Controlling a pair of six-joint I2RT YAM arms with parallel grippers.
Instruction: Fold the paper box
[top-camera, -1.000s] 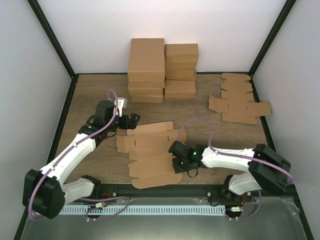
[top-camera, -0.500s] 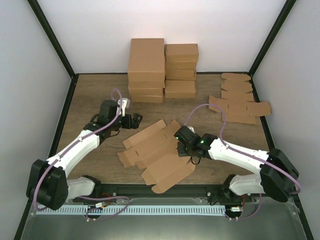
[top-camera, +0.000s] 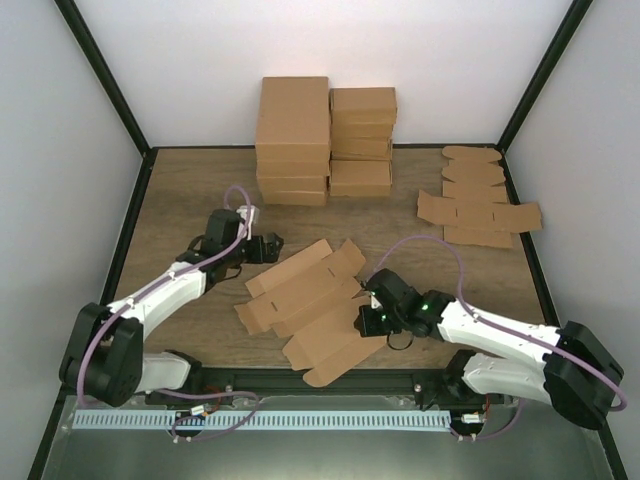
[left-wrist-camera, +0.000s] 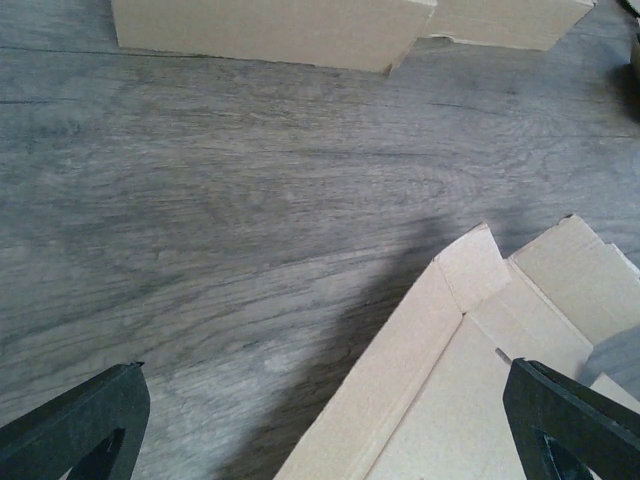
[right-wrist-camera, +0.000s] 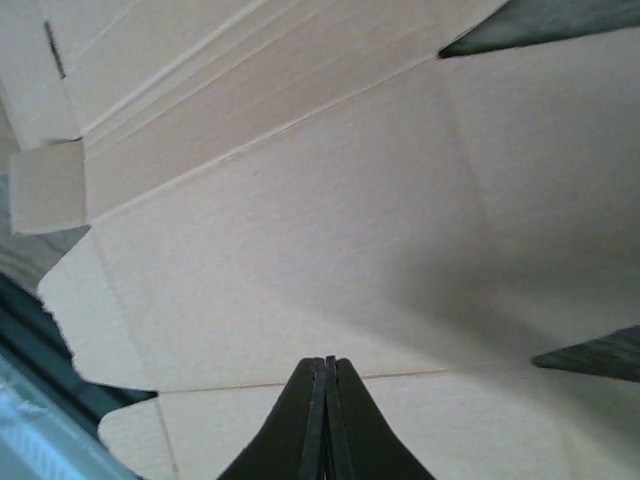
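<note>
- Top: paper box (top-camera: 305, 300) is lying flat, skewed, on the tabletop (top-camera: 180, 200) — right gripper (top-camera: 364, 322) is hovering over its right edge, not pinning it.
- Left wrist: left gripper (left-wrist-camera: 320, 425) is hovering by a corner, jaws wide apart — ready for a flap.
- Right wrist: jaws together, pointing at the panel.

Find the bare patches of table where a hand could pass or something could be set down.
Free: the back-left corner, bordered by the cartons and left gripper; the strip between cartons and paper box; the patch in front of the blanks, right of the paper box. Crowded: the near centre, around the paper box and right gripper.
</note>
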